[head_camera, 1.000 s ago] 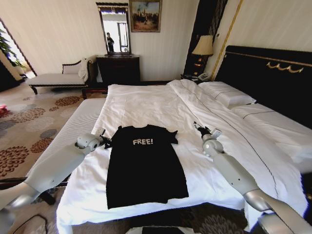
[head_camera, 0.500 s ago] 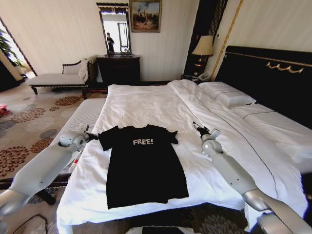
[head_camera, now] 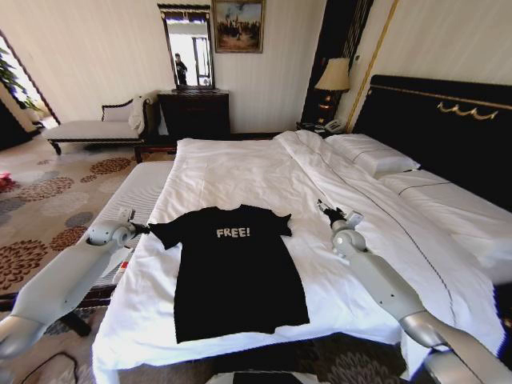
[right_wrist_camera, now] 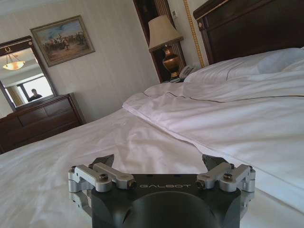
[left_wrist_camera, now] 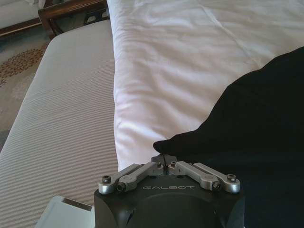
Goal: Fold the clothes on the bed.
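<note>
The bed (head_camera: 240, 172) runs away from the robot, its dark headboard (head_camera: 448, 128) on the right and two pillows (head_camera: 374, 154) against it. A white duvet (head_camera: 384, 216) covers the right half, and a pale striped bench (head_camera: 132, 196) stands along the bed's left edge.

One black shirt (head_camera: 236, 272) lies flat on the near part of the bed, close to the foot edge and left of the middle. Its long axis runs from the robot toward the far side of the bed: the hem is nearest the robot, the collar farthest. The white "FREE!" lettering faces up across the chest and reads upright from the head view. Both sleeves are spread out; the left one is drawn to a point that reaches the bed's left edge.

Two arms are out, one on each side of the shirt. The left gripper (left_wrist_camera: 164, 160) is at the bed's left edge, its fingers pressed together on the tip of the left sleeve (left_wrist_camera: 190, 142), over the border between the white sheet and the bench. The right gripper (right_wrist_camera: 159, 164) hovers over bare sheet just to the right of the right sleeve (head_camera: 282, 221), not touching the cloth, its fingers spread wide with nothing between them.
</note>
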You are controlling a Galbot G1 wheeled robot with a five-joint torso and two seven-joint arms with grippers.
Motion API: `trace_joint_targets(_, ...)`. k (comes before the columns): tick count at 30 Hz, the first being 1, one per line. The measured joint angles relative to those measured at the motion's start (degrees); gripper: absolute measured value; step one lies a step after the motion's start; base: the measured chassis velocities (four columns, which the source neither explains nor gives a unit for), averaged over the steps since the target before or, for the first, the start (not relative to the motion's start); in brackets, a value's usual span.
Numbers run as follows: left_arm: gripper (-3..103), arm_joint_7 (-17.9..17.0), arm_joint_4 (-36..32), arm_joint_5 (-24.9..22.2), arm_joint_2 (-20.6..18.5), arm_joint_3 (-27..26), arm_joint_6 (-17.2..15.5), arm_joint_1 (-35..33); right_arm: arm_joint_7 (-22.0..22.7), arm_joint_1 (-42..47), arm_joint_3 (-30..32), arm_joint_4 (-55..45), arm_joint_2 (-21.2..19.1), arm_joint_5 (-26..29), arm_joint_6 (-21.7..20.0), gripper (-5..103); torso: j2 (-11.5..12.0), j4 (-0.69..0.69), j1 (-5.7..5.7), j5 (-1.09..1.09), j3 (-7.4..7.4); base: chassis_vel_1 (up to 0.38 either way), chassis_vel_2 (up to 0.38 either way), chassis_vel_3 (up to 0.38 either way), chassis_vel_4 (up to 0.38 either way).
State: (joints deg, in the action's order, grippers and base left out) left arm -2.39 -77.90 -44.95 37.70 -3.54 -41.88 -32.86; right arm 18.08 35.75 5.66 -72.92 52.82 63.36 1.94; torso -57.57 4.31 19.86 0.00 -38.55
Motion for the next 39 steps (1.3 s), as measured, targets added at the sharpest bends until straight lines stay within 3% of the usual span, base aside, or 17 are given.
trace_joint_targets(7, 0, -0.06, 1.2, 1.23, -0.76, 0.58, 0.69, -0.8, -0.25, 0.82, 0.52, -0.3, -0.38, 0.6, 0.01, 100, 0.0, -0.01, 0.0, 0.01, 0.0, 0.0, 0.0, 0.0, 0.0)
trace_joint_targets(13, 0, -2.39, 0.79, -0.3, 0.81, 0.28, 1.86, -1.63, -1.42, 0.98, -0.31, -0.44, -0.34, 4.11, -0.53, 100, 0.0, 0.01, 0.0, -0.01, 0.0, 0.0, 0.0, 0.0, 0.0)
trace_joint_targets(15, 6, -2.7, 0.74, -0.49, 0.8, 0.21, 1.86, -1.64, -1.64, 0.91, -0.68, -0.45, -0.28, 4.82, -0.76, 100, 0.0, 0.01, 0.0, 0.02, 0.0, 0.0, 0.0, 0.0, 0.0)
trace_joint_targets(18, 22, -2.86, 1.14, -0.77, -0.11, -1.16, 1.31, -1.85, -2.4, -0.05, -1.91, -0.47, 0.15, 10.19, -2.27, 100, 0.0, 0.03, 0.0, 0.01, 0.0, 0.0, 0.0, 0.0, 0.0)
trace_joint_targets(20, 22, -2.86, 1.24, -0.9, -0.47, -1.8, 1.06, -2.02, -2.51, -0.47, -2.27, -0.37, 0.34, 12.21, -3.0, 100, 0.0, 0.01, 0.0, 0.0, 0.0, 0.0, 0.0, 0.0, 0.0)
trace_joint_targets(24, 43, -2.86, 1.19, -2.78, -2.78, -6.73, -0.07, -3.88, -4.12, -3.0, -4.15, 1.96, 1.33, 20.81, -6.82, 100, 0.0, -0.03, 0.0, -0.01, 0.0, 0.0, 0.0, 0.0, 0.0)
trace_joint_targets(27, 49, -4.09, 1.39, -4.85, -3.44, -9.01, -0.03, -4.34, -3.92, -4.2, -5.12, 3.61, 1.98, 22.46, -8.4, 100, 0.0, -0.02, -0.01, -0.01, 0.0, 0.0, 0.0, 0.0, 0.0)
trace_joint_targets(32, 71, -10.37, 1.42, -12.14, -4.14, -13.48, -0.09, -4.47, 1.5, -6.2, -6.85, 6.22, 3.42, 26.53, -11.93, 100, 0.0, 0.01, 0.01, 0.0, 0.0, 0.0, 0.0, 0.0, 0.0)
trace_joint_targets(34, 81, -11.21, 0.54, -13.57, -4.78, -15.05, -0.21, -4.92, 4.39, -6.68, -6.87, 5.74, 4.04, 30.79, -14.27, 100, 0.0, 0.02, 0.01, 0.0, 0.0, 0.0, 0.0, 0.0, 0.0)
trace_joint_targets(36, 81, -11.33, 0.24, -13.82, -5.02, -15.43, -0.23, -5.14, 5.37, -6.84, -6.99, 5.51, 4.19, 31.67, -15.38, 100, 0.01, 0.01, 0.01, 0.0, 0.0, 0.0, 0.0, 0.0, 0.0)
trace_joint_targets(39, 97, -11.82, -0.93, -14.21, -5.52, -16.24, -0.28, -6.09, 6.98, -7.32, -8.14, 5.66, 4.86, 32.32, -18.04, 100, 0.0, 0.0, 0.0, -0.01, 0.0, 0.0, 0.0, 0.0, 0.0)
